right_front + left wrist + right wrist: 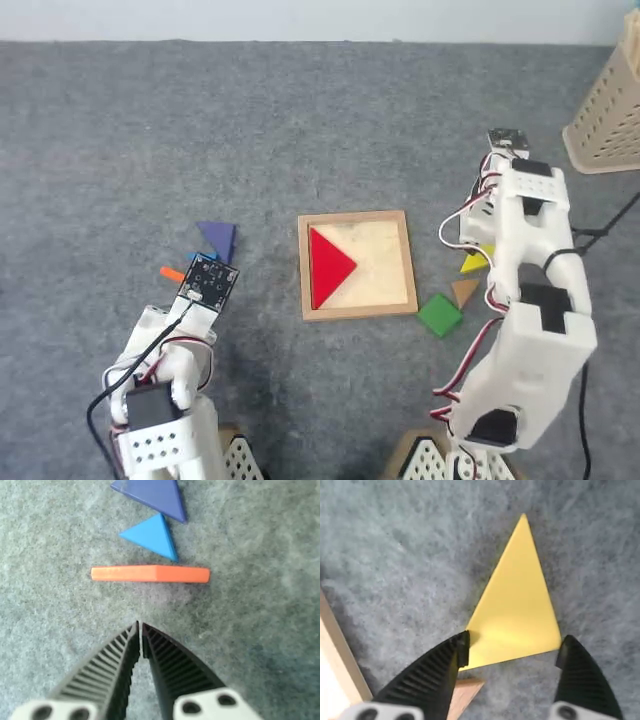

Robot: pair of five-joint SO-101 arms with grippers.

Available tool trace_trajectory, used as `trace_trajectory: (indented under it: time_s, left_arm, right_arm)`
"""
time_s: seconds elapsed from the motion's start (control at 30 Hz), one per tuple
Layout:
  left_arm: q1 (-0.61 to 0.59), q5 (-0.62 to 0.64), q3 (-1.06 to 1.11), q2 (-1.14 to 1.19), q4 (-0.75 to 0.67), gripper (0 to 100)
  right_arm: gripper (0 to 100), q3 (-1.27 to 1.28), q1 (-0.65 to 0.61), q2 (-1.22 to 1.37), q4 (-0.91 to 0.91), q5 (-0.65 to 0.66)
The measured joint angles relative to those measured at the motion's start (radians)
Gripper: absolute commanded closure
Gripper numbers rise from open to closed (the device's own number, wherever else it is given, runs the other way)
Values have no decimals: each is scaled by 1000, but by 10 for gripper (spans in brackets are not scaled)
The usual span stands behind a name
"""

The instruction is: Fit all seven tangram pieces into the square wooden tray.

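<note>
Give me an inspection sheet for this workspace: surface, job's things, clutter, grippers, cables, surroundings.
Surface: grey felt-like mat, flat.
Job's things: wooden tray holds just the red triangle; purple triangle, blue triangle and orange piece lie on one side of it, yellow triangle, brown triangle and green square on the other.
Clutter: perforated beige stand at the mat's edge.
Grippers: left gripper shut, empty, by the orange piece; right gripper open, astride the yellow triangle.
Cables: wires loop along both arms.
Surroundings: pale wall beyond the mat.
</note>
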Motion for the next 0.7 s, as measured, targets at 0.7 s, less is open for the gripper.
trace_trajectory:
  time_s: [0.7]
  left_arm:
    - [0, 0, 0, 0, 0, 986]
  right_arm:
    - [857, -239, 14, 55, 153, 0]
